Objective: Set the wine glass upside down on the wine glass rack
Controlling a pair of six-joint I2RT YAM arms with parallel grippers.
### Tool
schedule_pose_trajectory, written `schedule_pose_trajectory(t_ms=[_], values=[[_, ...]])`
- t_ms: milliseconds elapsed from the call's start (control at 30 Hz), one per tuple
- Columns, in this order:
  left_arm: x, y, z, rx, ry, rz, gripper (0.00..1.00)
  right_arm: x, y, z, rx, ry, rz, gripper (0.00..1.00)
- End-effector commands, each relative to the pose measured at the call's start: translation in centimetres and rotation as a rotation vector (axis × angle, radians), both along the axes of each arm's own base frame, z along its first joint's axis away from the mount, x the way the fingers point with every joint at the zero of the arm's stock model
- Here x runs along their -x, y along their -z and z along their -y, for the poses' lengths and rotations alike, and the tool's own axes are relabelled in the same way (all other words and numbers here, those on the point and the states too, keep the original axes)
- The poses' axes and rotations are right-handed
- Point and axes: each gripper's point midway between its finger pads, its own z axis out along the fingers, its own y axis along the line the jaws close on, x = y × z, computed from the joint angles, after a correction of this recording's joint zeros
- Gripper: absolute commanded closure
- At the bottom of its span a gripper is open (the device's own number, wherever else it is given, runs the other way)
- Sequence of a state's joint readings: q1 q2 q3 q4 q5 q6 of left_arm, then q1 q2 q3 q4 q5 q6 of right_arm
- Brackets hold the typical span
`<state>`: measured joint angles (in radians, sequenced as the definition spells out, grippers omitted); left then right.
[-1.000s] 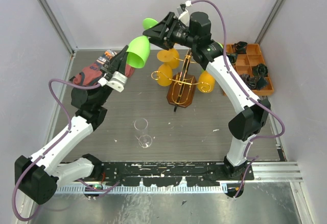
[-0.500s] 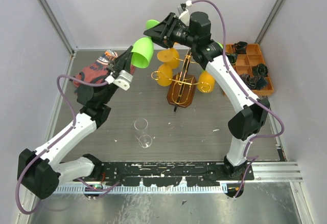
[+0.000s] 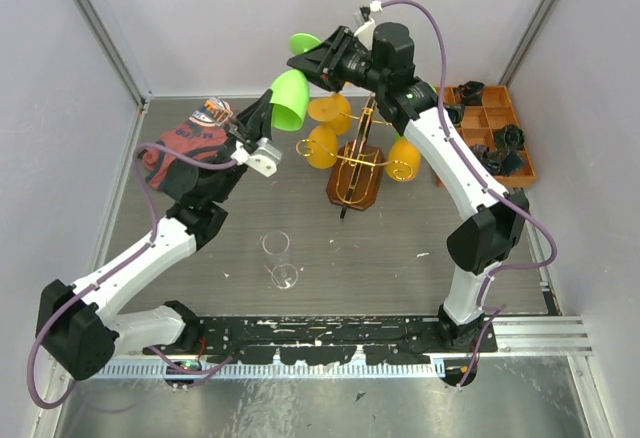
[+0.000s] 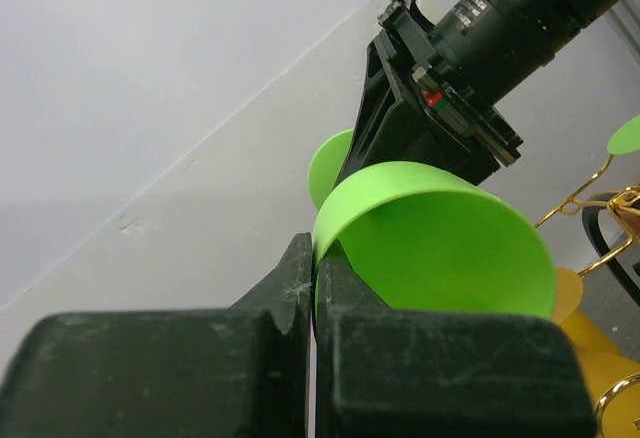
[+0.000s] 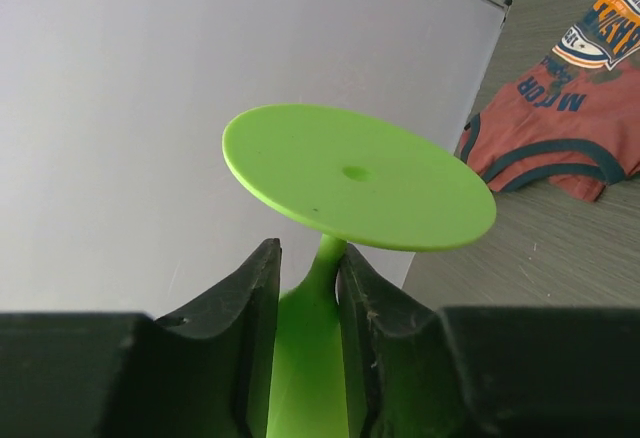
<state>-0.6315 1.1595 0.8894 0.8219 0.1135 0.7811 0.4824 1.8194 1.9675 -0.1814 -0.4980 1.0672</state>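
The green wine glass (image 3: 288, 98) hangs tilted in the air at the back, left of the wine glass rack (image 3: 357, 163), a gold wire stand on a dark oval base. My left gripper (image 3: 262, 116) is shut on the rim of its bowl (image 4: 440, 248), one finger inside and one outside (image 4: 317, 258). My right gripper (image 3: 312, 60) straddles the thin stem just under the round foot (image 5: 355, 188). Its jaws (image 5: 308, 258) stand narrowly open: the right finger touches the stem, and a gap shows at the left finger.
Three orange glasses (image 3: 323, 146) hang on the rack. A clear glass (image 3: 280, 258) stands on the table in front. A red shirt (image 3: 180, 148) lies at the back left. An orange compartment tray (image 3: 497, 133) with dark parts sits at the back right.
My left arm has carried the green glass right toward the right gripper. The right jaws have narrowed around the stem.
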Motion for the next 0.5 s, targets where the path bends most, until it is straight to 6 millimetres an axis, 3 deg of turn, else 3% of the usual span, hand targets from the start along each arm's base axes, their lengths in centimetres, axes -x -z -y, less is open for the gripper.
schedule_pose_trajectory(t_ms=[0,100,167,300,467], values=[[0.1,-1.4,0.0,0.000,-0.025,0.026,1.00,1.4,-3.7,0.1,-0.026,-0.022,0.128,0.74],[0.1,-1.0,0.7,-0.031,-0.026,0.014,0.98,1.4,-4.1,0.1,-0.022,-0.021,0.148,0.83],[0.1,-0.8,1.2,-0.054,-0.022,0.010,0.92,1.3,-4.4,0.2,-0.012,-0.013,0.167,0.87],[0.2,-0.2,1.8,-0.074,-0.007,-0.004,0.63,1.1,-4.9,0.7,0.037,0.019,0.231,0.98],[0.6,1.4,2.0,-0.105,0.018,-0.050,0.32,0.2,-5.1,2.4,0.143,0.120,0.329,0.99]])
